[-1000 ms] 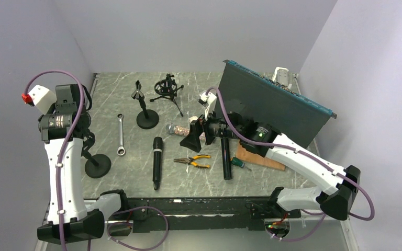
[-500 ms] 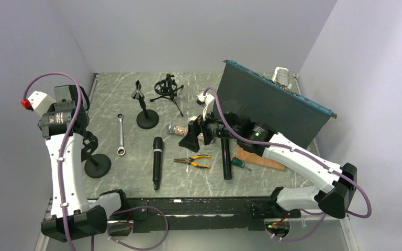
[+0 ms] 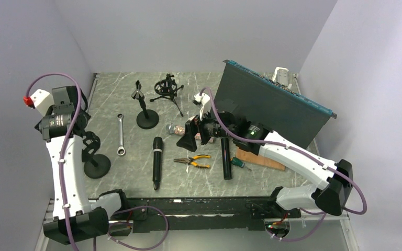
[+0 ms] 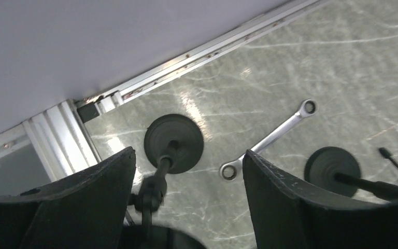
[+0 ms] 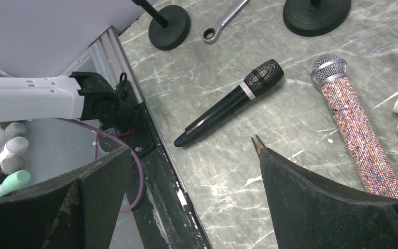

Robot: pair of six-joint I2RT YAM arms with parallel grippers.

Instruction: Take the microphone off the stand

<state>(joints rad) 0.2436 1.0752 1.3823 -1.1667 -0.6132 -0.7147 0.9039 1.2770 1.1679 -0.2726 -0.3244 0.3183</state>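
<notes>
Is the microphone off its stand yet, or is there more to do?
Looks nearly done: the black microphone lies flat on the table, and the clip stand holds nothing. In hand: nothing; the left gripper is open over the other stand, the right gripper open too. Left: probably just pulling the arms back.

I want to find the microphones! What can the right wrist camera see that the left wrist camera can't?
Only the right wrist view shows the black microphone and the sparkly microphone, both lying on the table. It also shows what look like spare microphones off the table's edge. Only the left wrist view shows the whole wrench, both ends. Both views show the left stand base, the middle stand base and the wrench between them.
</notes>
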